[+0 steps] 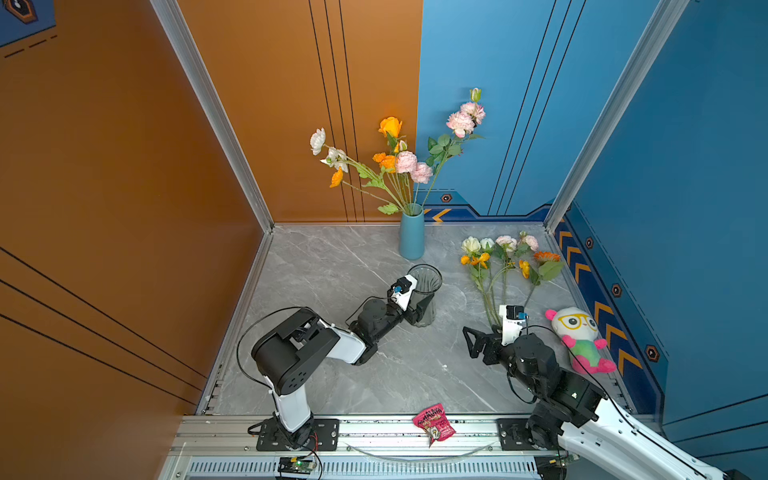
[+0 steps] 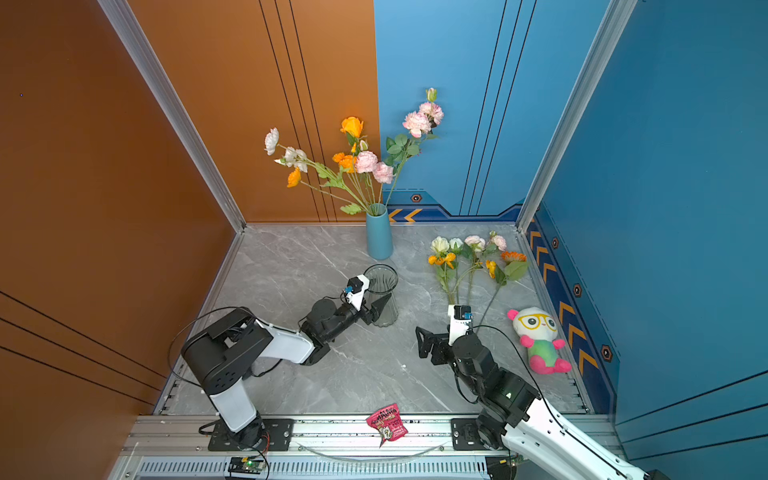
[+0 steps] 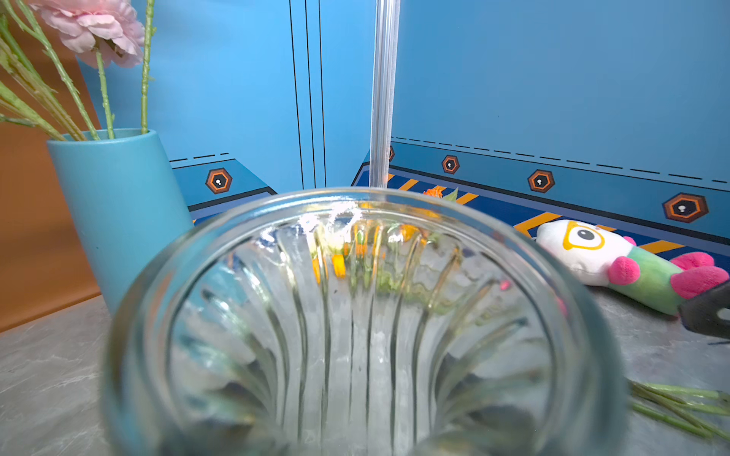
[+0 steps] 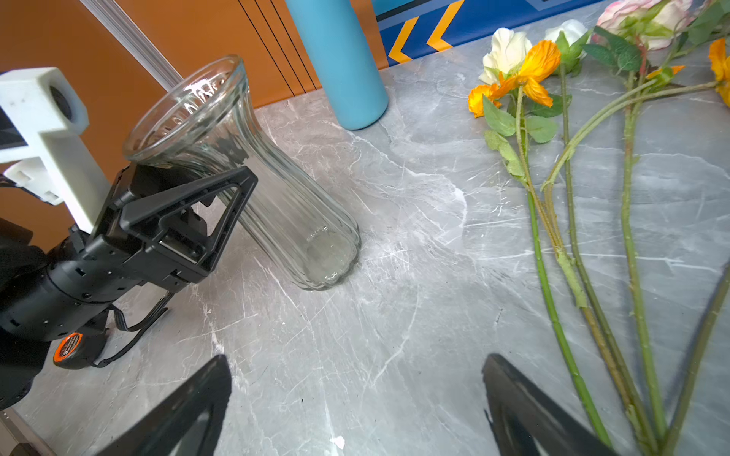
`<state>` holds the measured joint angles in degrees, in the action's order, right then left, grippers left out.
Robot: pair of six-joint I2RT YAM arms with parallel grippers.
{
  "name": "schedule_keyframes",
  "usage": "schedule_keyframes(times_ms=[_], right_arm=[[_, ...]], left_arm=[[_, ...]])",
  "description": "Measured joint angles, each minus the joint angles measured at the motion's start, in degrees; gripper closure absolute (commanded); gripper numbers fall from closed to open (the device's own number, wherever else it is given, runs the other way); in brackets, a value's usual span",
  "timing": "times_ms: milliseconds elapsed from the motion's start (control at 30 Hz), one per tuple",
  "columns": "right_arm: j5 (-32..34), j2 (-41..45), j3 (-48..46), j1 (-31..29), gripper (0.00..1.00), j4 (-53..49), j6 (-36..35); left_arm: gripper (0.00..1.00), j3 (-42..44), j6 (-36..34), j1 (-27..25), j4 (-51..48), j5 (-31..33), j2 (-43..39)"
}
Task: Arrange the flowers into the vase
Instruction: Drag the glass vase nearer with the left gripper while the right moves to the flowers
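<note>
Our left end effector (image 1: pixel 420 312) is opening around the waist of the empty glass vase (image 1: pixel 428 280). That vase stands upright mid-tabletop (image 1: pixel 324 291), just nearer than the blue vase (image 1: pixel 411 239), which holds tall flowers (image 1: pixel 399 162). Our right end effector (image 1: pixel 469 343) is spread wide and holds nothing. It hovers by the stem ends of the loose flowers (image 1: pixel 505 266), which lie flat at the far right, left of a plush toy (image 1: pixel 579 336).
</note>
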<state>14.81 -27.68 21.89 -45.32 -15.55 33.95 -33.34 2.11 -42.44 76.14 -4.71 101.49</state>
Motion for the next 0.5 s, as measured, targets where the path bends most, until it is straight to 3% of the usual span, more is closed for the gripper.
schedule_keyframes(times_ms=[67, 100, 500], right_arm=[[-0.1, -0.2, 0.0, 0.0, 0.0, 0.0, 0.0], [-0.2, -0.3, 0.0, 0.1, 0.0, 0.0, 0.0], [-1.0, -0.6, 0.0, 1.2, 0.0, 0.0, 0.1]], left_arm=[[0.19, 0.7, -0.5, 0.0, 1.2, -0.5, 0.0], [0.01, 1.0, -0.8, 0.0, 1.5, -0.6, 0.0], [0.02, 7.1, -0.9, -0.1, 3.4, -1.7, -1.2]])
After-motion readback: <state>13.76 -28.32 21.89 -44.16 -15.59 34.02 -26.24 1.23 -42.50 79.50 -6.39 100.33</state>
